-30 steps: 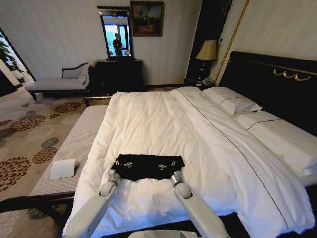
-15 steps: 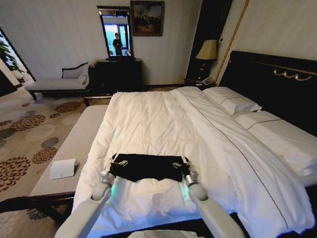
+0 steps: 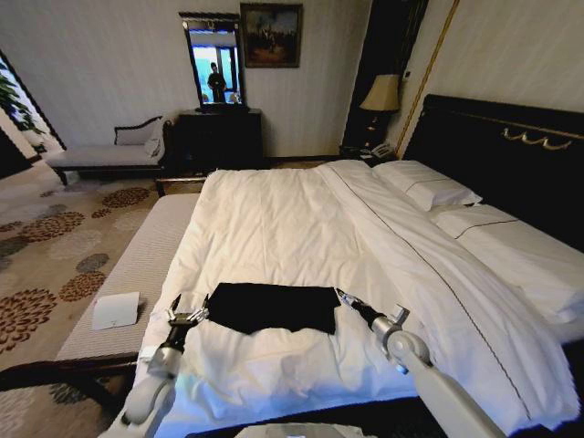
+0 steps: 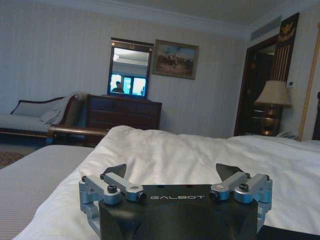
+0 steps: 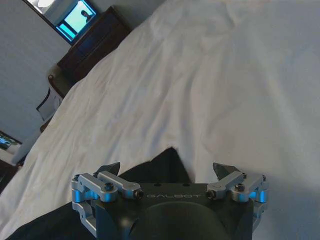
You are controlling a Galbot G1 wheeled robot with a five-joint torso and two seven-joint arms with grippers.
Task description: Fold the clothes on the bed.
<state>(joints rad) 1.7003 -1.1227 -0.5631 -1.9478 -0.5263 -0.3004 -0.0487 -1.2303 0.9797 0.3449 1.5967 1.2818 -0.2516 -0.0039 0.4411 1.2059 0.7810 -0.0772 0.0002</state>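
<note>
Both claws, the left claw point(image 3: 185, 315) and right claw point(image 3: 351, 302), are now hanging released beside the folded soft black T-shirt point(image 3: 274, 307) (one fold apparently finished), lying on the large white-sheeted bed point(image 3: 274, 228)

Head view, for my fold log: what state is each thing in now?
T-shirt: folded into a flat black band on the bed, no lettering showing, not held.
Bed: made, white duvet spread.
Left gripper: jaws open, beside the shirt's left end.
Right gripper: jaws open, at the shirt's right end.
Lamp: standing by the headboard; can't tell if lit.
</note>
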